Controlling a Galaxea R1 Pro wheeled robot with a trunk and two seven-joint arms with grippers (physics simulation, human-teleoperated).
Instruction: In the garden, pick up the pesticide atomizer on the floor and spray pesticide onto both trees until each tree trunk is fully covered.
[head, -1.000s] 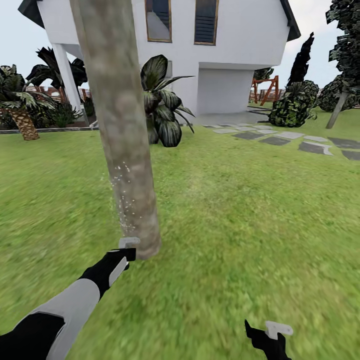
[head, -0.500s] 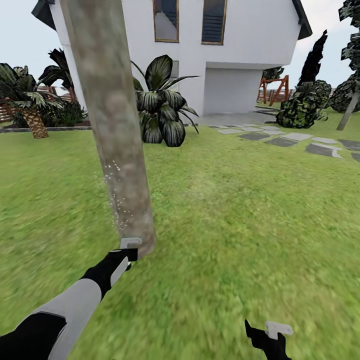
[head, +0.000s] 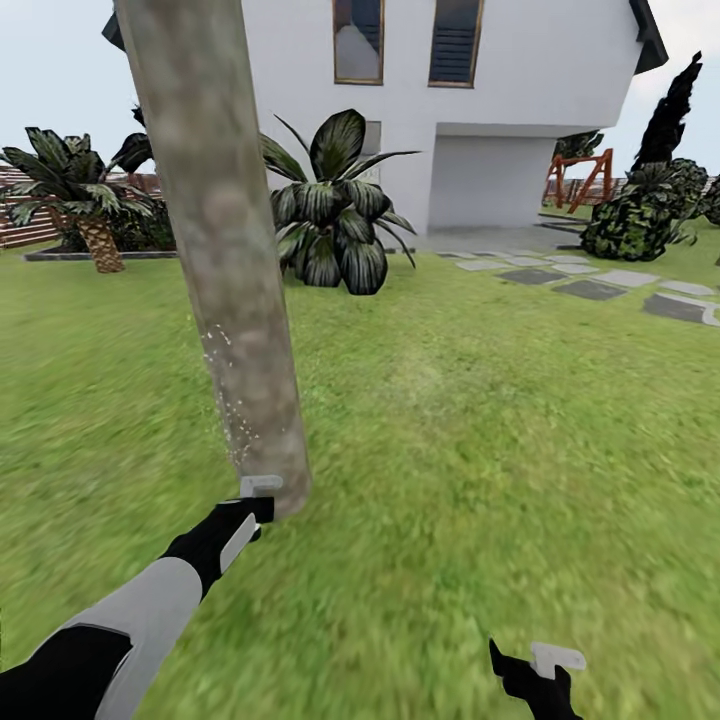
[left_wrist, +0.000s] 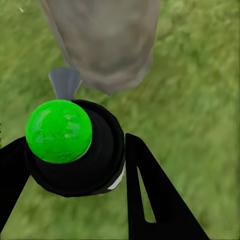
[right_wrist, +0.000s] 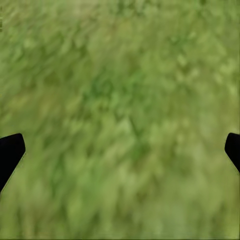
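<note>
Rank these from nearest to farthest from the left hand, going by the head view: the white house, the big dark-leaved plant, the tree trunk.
1. The tree trunk: right in front of the left hand, its base beside the fingertips.
2. The big dark-leaved plant: across the lawn, beyond the trunk and to its right.
3. The white house: behind that plant, at the back.

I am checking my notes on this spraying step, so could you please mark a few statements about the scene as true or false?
1. The left gripper holds the pesticide atomizer. True.
2. White specks of pesticide dot the tree trunk. True.
3. The right gripper grips a bottle. False: it is open above grass.
4. The trunk stands on grey stepping stones. False: it rises from grass; the stones lie off by the white house.
</note>
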